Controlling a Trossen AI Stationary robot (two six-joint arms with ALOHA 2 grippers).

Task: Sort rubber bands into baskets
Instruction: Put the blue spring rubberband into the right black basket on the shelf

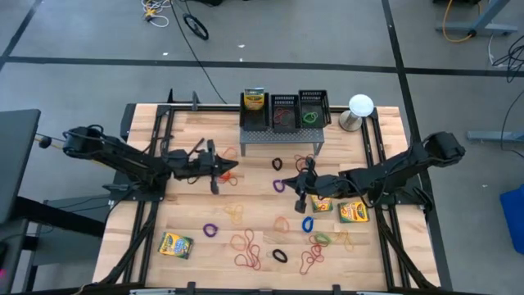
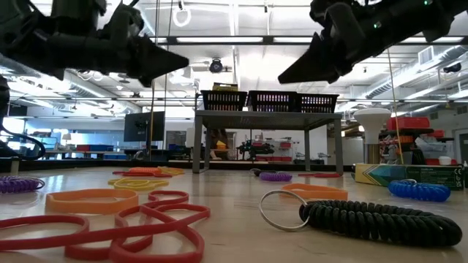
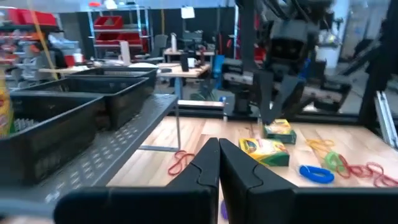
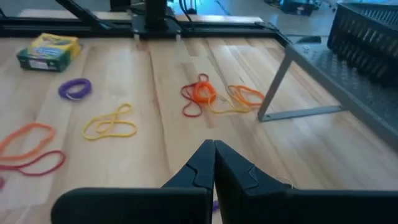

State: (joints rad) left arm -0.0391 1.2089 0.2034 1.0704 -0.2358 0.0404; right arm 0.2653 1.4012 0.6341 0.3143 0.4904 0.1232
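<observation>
- The rubber bands point(image 1: 248, 246) are lying scattered over the wooden table point(image 1: 188, 217), most of them toward its near edge: red and orange loops, a few purple ones point(image 1: 211, 230), a blue one point(image 1: 308, 223), a black coiled one point(image 1: 280, 256) and a green one point(image 1: 320, 238).
- More bands are sitting just beside the grey stand's point(image 1: 278, 138) legs; they are too small there to count.
- The baskets point(image 1: 283, 111) are standing in a row on top of the stand at the far side; one is holding a green band point(image 1: 310, 117), another something reddish that is hard to make out.
- The left gripper point(image 1: 223, 170) is hanging above the table, left of the stand, its fingers point(image 3: 205, 165) pressed together with nothing between them.
- The right gripper point(image 1: 300, 190) is hovering in front of the stand, its fingers point(image 4: 205, 163) also closed tight and empty; a purple band beside its tip is partly hidden by it.
- Two crayon boxes point(image 1: 342, 211) are lying under the right arm, partly covered; a third point(image 1: 175, 245) is sitting near the table's left front, and another point(image 1: 255, 102) is standing in the leftmost basket.
- A white lamp-like object point(image 1: 359, 109) is standing right of the baskets.
- In the low view both grippers are cut off by the top edge.
</observation>
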